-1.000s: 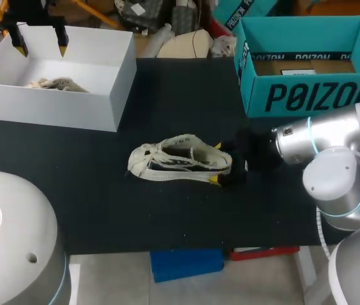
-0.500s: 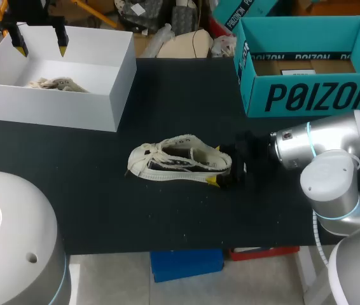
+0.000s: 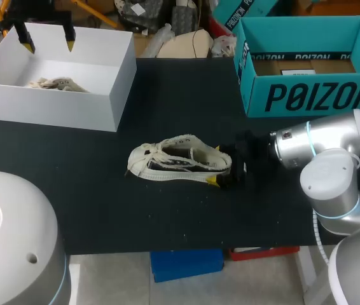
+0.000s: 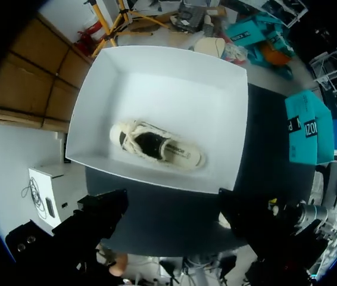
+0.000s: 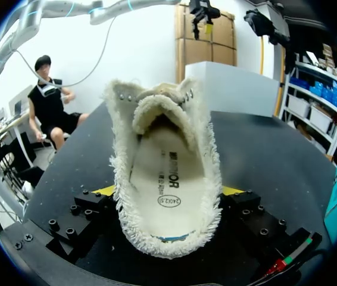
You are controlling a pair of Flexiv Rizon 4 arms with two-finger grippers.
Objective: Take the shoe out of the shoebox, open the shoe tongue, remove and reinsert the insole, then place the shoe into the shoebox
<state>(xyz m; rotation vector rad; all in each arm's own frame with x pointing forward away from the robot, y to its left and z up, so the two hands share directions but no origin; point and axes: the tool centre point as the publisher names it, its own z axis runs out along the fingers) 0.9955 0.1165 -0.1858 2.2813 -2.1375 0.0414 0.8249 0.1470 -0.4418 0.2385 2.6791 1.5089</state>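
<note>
Shifted slightly rightward since half a second ago, the left gripper [image 3: 48, 44] hangs over the back wall of the white box [image 3: 59, 108], its fingers wide apart and holding nothing. A second shoe [image 4: 156, 146] lies inside that box. Close to the box, off its front right corner, the shoe [image 3: 179, 162] rests on the black table [image 3: 103, 210]. The right gripper [image 3: 221, 164] is clamped on its heel, one yellow tip at each side, and has not moved. The insole [image 5: 168, 190] lies inside the shoe.

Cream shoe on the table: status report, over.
Right gripper: jaws shut on heel of cream frayed low-top shoe, on black table. Left gripper: jaws open above white box holding second shoe. Nothing obstructing.
</note>
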